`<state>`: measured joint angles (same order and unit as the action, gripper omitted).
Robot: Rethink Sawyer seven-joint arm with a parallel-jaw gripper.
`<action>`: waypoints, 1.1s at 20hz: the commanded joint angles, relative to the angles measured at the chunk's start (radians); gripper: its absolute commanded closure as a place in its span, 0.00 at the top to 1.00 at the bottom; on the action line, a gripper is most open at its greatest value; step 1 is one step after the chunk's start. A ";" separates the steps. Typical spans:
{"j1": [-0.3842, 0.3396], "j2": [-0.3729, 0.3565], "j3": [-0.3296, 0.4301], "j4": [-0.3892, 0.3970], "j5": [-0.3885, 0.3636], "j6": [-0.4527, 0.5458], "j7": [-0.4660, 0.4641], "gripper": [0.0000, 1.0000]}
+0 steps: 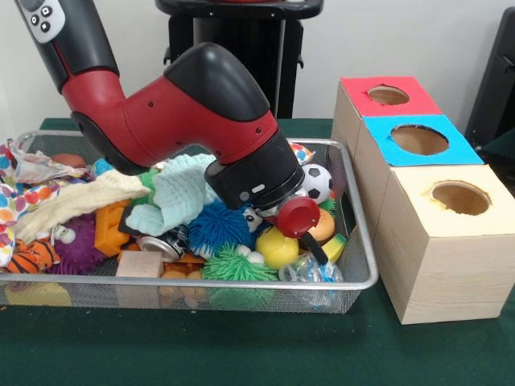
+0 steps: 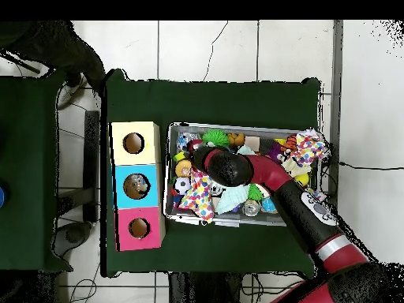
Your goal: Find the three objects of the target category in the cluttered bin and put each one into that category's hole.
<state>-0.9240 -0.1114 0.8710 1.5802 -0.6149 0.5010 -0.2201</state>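
Note:
The wire mesh bin [image 1: 358,201] is full of toys and cloths; it also shows in the overhead view [image 2: 237,223]. My gripper [image 1: 316,248] is low in the bin's right part, beside a yellow ball [image 1: 278,245], and the wrist hides most of it. It shows in the overhead view [image 2: 196,156] near the bin's left end. A clear crinkly plastic bottle with blue print [image 1: 310,269] lies in the near right corner, just below the gripper. A white crinkly piece with red print [image 1: 36,166] lies at the far left. Any other bag is hidden.
Three wooden boxes with holes stand right of the bin: red top [image 1: 389,95], blue top [image 1: 418,139], pale yellow top [image 1: 459,197]. A mint cloth [image 1: 181,193], a pale yellow cloth [image 1: 76,201], a polka-dot cloth [image 1: 10,201] and a soccer ball [image 1: 318,183] crowd the bin.

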 commanded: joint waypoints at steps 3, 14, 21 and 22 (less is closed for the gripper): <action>0.002 -0.147 -0.075 0.061 0.023 0.047 0.230 0.00; 0.017 -0.306 -0.086 0.160 0.117 0.078 0.286 0.00; 0.029 -0.365 -0.098 0.208 0.162 0.065 0.301 0.00; 0.031 -0.373 -0.101 0.216 0.167 0.059 0.307 0.00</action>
<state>-0.9125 -0.4214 0.8508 1.7338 -0.4909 0.5012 -0.2201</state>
